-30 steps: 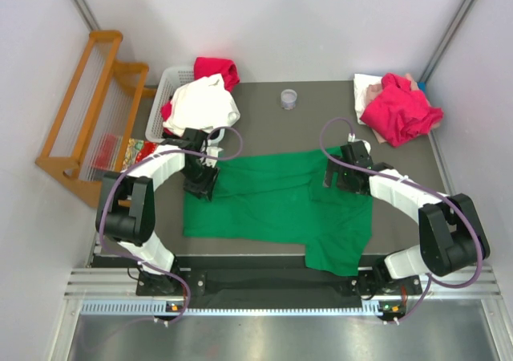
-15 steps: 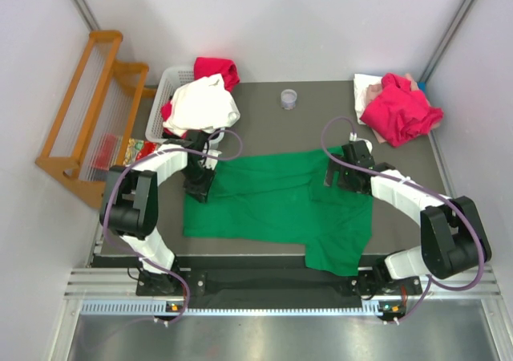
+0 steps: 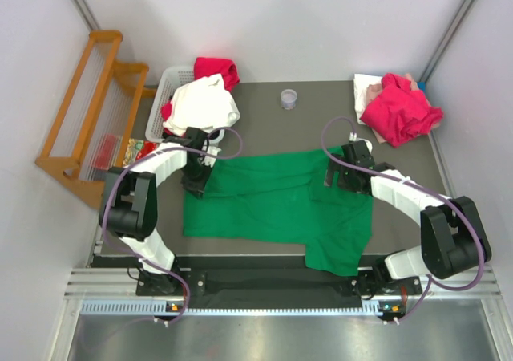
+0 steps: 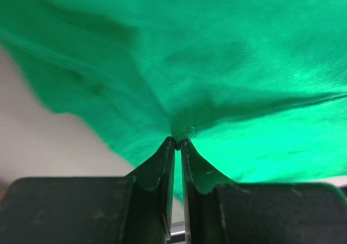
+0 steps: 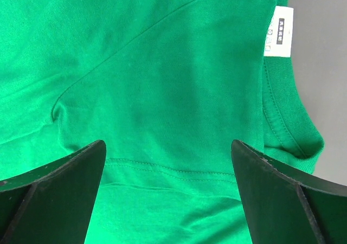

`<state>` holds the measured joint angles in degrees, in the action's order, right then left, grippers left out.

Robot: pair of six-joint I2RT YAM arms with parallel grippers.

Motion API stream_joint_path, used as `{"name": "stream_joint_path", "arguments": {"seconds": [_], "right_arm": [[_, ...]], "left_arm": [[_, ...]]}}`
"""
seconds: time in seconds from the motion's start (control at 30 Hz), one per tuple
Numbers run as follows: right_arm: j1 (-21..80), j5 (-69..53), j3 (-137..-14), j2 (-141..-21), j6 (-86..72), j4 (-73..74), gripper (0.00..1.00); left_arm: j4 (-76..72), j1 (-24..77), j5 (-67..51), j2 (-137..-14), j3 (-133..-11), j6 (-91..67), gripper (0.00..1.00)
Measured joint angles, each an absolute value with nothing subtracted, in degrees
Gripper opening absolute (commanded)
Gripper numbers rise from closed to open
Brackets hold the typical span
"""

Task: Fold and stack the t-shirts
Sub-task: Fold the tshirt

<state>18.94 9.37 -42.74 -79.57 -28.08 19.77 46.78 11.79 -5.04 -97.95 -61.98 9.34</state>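
A bright green t-shirt point(image 3: 276, 204) lies spread on the grey table point(image 3: 264, 120). My left gripper point(image 3: 197, 180) is shut on the shirt's left upper edge; the left wrist view shows the cloth point(image 4: 227, 65) pinched between the fingertips point(image 4: 169, 146). My right gripper point(image 3: 341, 175) is open over the shirt's right upper part, near the collar. The right wrist view shows green cloth point(image 5: 162, 81) between the spread fingers and the white label point(image 5: 280, 31) at the top right. A magenta-red shirt point(image 3: 401, 108) lies heaped at the back right over pale cloth point(image 3: 367, 88).
A white basket point(image 3: 168, 88) at the back left holds a white shirt point(image 3: 200, 104) and a red one point(image 3: 216, 68). A small clear cup point(image 3: 288, 99) stands at the back middle. A wooden rack point(image 3: 88, 112) stands left of the table.
My left gripper has shifted slightly left along the shirt's left edge. The right arm has barely moved.
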Motion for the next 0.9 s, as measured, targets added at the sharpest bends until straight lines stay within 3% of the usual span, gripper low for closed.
{"name": "stream_joint_path", "arguments": {"seconds": [0.53, 0.6, 0.7, 0.9], "right_arm": [[18.2, 9.3, -42.7, -79.6, -28.0, 19.8, 0.97], [18.1, 9.3, -42.7, -79.6, -28.0, 19.8, 0.97], [18.1, 9.3, -42.7, -79.6, -28.0, 19.8, 0.99], [18.1, 9.3, -42.7, -79.6, -28.0, 19.8, 1.00]], "left_arm": [[47.3, 9.6, 3.7, -95.4, -62.7, 14.3, 0.15], [48.1, 8.9, 2.4, -96.3, -63.2, 14.2, 0.28], [48.8, 8.3, -0.8, -97.1, -64.0, 13.6, 0.57], [49.4, 9.0, -7.2, -95.7, -64.3, 13.2, 0.52]]}}
